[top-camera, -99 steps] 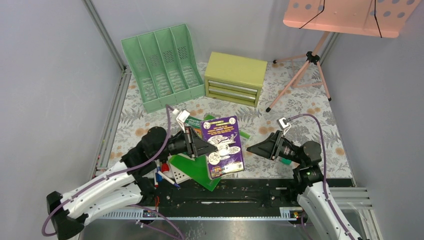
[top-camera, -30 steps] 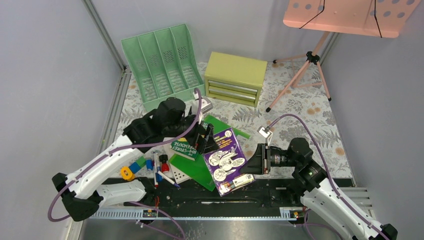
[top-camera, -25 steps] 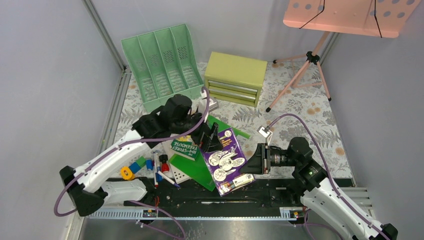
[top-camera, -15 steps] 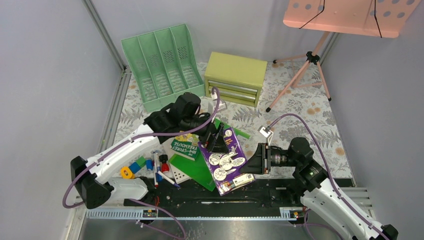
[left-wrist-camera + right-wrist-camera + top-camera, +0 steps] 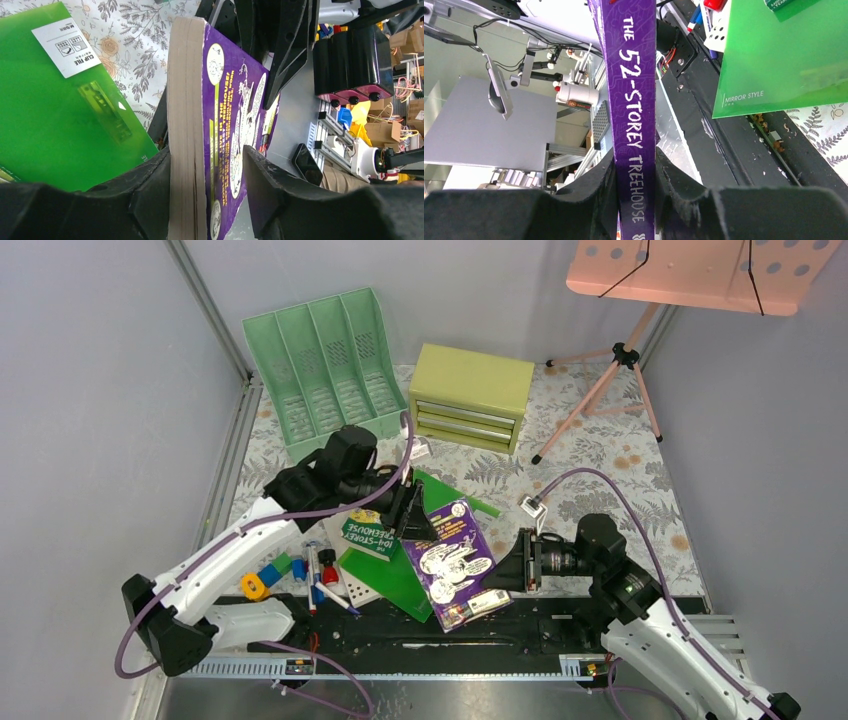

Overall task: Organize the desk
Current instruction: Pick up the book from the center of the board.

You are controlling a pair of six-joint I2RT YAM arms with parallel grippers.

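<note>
desk (image 5: 610,450) pale, fern-and-flower print

The overhead view is evenly, softly lit and sharp throughout, with only faint shadows on the desk (image 5: 640,465); both wrist views are bright, their near foregrounds dark and soft; the green folder (image 5: 50,125) carries a mild sheen; behind the purple book (image 5: 631,100), whose spine lettering stays crisp, the background washes out pale; straight lines bend towards the edges.
</note>
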